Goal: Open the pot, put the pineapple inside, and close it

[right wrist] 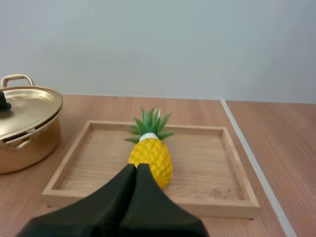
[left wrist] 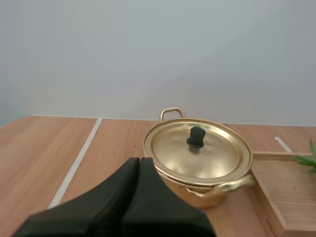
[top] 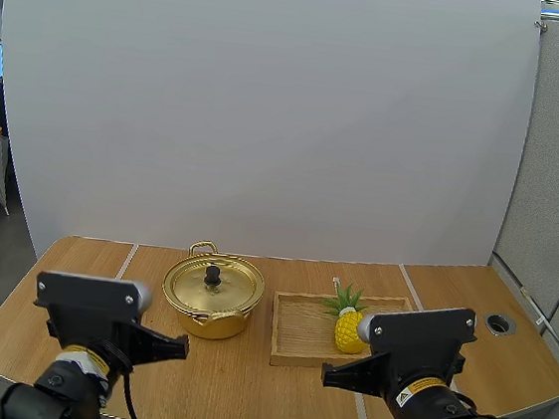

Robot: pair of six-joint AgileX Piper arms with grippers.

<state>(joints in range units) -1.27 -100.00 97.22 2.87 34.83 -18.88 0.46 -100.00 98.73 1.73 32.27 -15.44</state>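
A gold pot [top: 212, 298] with its lid [left wrist: 196, 150] on and a black knob [left wrist: 196, 137] stands mid-table. A yellow pineapple [top: 348, 324] with green leaves lies in a wooden tray [top: 296, 336] right of the pot. My left gripper [top: 183, 347] is shut, its fingers together as one wedge [left wrist: 139, 165], just short of the pot's near side. My right gripper [top: 327, 376] is shut too, hovering at the tray's near edge, its tip [right wrist: 136, 170] just in front of the pineapple [right wrist: 151, 155].
The wooden table [top: 241, 386] has pale seam lines [left wrist: 76, 165] running front to back. A round cable hole [top: 499, 322] sits at the far right. A white backdrop rises behind the table. The pot [right wrist: 22, 128] stands left of the tray [right wrist: 217, 202].
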